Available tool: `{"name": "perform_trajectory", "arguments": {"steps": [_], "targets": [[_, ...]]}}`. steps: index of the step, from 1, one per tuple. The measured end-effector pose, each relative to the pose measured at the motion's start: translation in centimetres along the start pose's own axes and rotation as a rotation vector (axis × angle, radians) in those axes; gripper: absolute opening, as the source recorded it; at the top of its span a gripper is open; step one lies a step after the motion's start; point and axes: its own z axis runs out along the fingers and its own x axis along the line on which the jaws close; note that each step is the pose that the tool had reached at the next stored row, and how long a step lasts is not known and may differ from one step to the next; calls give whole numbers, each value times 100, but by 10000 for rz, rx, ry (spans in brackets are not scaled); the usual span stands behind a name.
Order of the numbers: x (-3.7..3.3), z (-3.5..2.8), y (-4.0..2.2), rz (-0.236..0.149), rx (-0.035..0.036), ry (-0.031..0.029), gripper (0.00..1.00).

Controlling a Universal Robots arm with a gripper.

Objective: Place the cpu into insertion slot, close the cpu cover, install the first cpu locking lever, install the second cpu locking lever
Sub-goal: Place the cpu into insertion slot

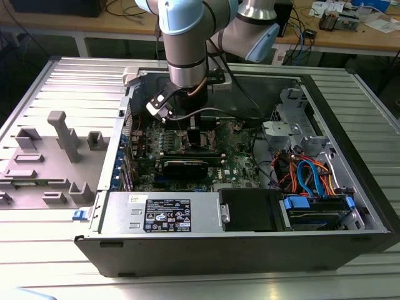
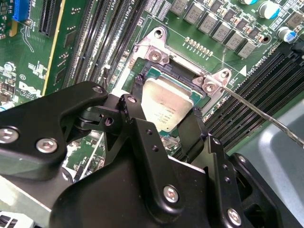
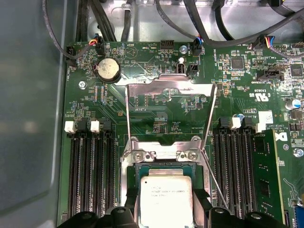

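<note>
The gripper point(image 2: 167, 100), narrowed onto the cpu point(image 3: 166, 199), clasps it by two opposite edges at the insertion slot point(image 2: 156, 56); the cpu cover point(image 3: 169, 89) stands raised. Keep the chip level, square to the rim, and unforced.

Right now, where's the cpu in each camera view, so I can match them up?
Exterior view: its place is beneath the gripper, over the middle of the green motherboard.
Second wrist view: the cpu lies in the insertion slot, right at the gripper's tip.
First wrist view: the cpu sits at the gripper's tip, the raised cpu cover beyond it.
Shared landmark: the gripper.
</note>
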Motion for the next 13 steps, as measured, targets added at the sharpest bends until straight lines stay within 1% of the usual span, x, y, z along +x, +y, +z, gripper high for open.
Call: {"name": "perform_trajectory", "arguments": {"steps": [7, 12, 13], "targets": [[-2, -5, 0, -11, 3, 9, 54], [-2, -5, 0, -75, -1, 20, 54], [-2, -5, 0, -143, -4, 29, 54]]}}
